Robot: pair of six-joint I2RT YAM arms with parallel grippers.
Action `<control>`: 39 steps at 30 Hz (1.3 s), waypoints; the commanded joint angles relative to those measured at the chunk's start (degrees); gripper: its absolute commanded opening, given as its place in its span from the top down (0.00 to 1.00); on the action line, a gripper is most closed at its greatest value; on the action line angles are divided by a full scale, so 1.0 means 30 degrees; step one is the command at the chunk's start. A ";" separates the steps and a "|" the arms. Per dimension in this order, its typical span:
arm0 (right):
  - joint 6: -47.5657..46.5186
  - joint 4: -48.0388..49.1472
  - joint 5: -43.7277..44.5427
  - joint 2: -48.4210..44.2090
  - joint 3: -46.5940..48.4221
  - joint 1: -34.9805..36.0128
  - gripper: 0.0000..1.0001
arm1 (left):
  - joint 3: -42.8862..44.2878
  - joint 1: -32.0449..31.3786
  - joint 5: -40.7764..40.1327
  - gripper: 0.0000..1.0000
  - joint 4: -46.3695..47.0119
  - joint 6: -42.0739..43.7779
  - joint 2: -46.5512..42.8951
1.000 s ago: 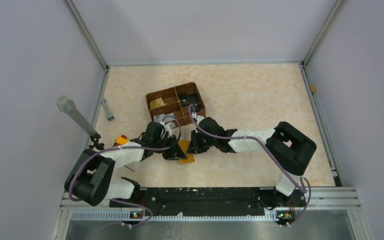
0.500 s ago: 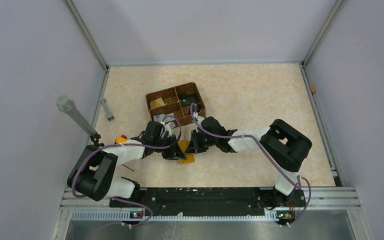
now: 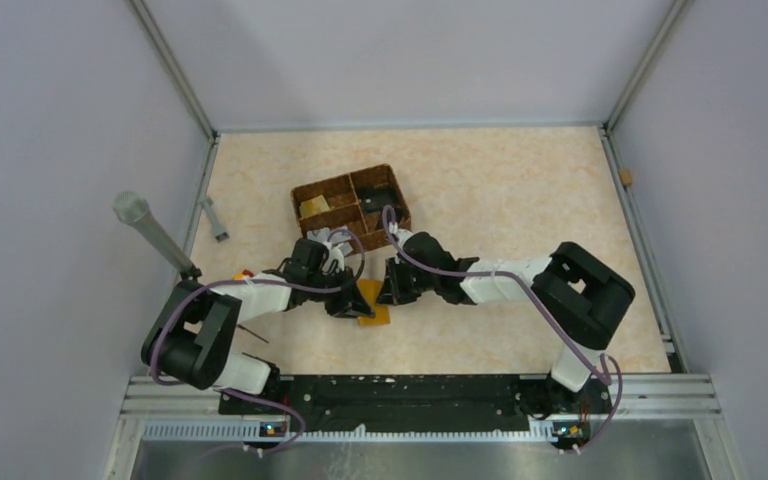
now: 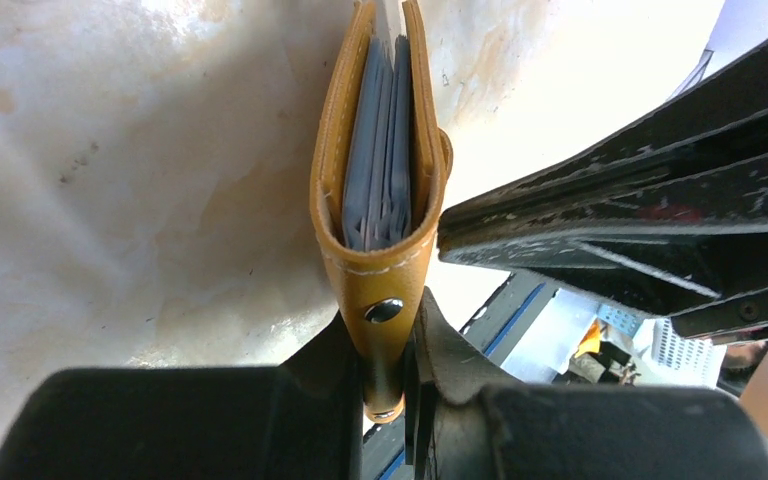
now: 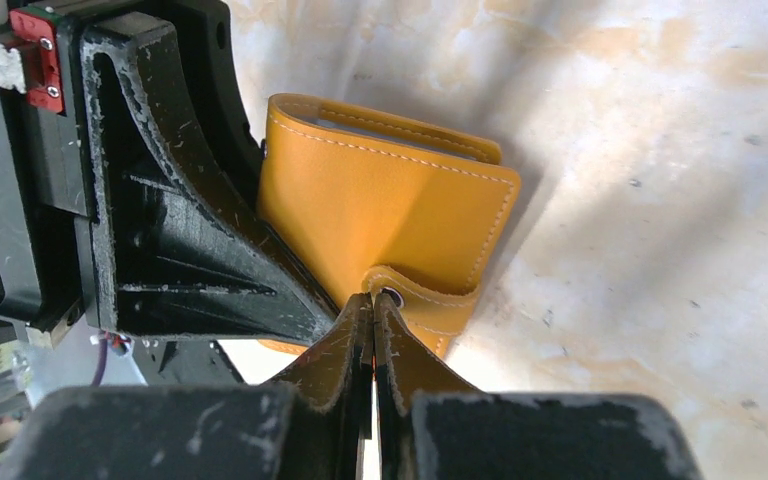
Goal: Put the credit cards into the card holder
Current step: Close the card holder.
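Both arms are meeting at mid-table, just in front of the basket (image 3: 350,205).

- Holder (image 3: 371,303): standing on edge off the table, spine toward the left wrist camera and mouth facing away. Its two orange walls are lying nearly closed.
- Cards (image 4: 375,150): several grey ones are sitting edge-on between the walls, already inside. A pale sliver is showing at the far mouth; I cannot tell what it is.
- Left gripper (image 4: 385,335): pinching the holder at its spine end, one finger on each side just below the stud (image 4: 384,311). It is bearing the holder's weight.
- Right gripper (image 5: 372,305): fingers pressed together with nothing visible between them. The tips are touching the strap tab (image 5: 430,300) on the holder's face, right by the snap.
- From above I am seeing no loose cards on the table. A pale thing is lying in one basket compartment, too small to identify.

Step in hand, as I am judging it: loading looks finished, and the right gripper is working the tab to fasten the holder.

Next move calls for:
- the left grip holding firm so the holder is not twisting;
- the right tips pushing the tab squarely onto the snap.

Risk: an off-centre push could be tilting the holder and letting cards slide out of the mouth.
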 commanded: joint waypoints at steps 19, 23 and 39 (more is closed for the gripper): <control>-0.0707 -0.1040 0.1711 -0.0347 0.1023 0.0037 1.00 | -0.0245 0.0531 -0.2209 1.00 -0.1632 0.1670 0.0773; -0.0691 -0.1026 0.1594 0.0070 0.1180 0.0052 1.00 | -0.0219 0.0530 -0.2120 1.00 -0.1633 0.1670 0.0787; -0.0401 -0.1816 0.1989 0.1733 0.2271 0.1147 1.00 | -0.0219 0.0560 -0.2054 1.00 -0.1629 0.1666 0.0811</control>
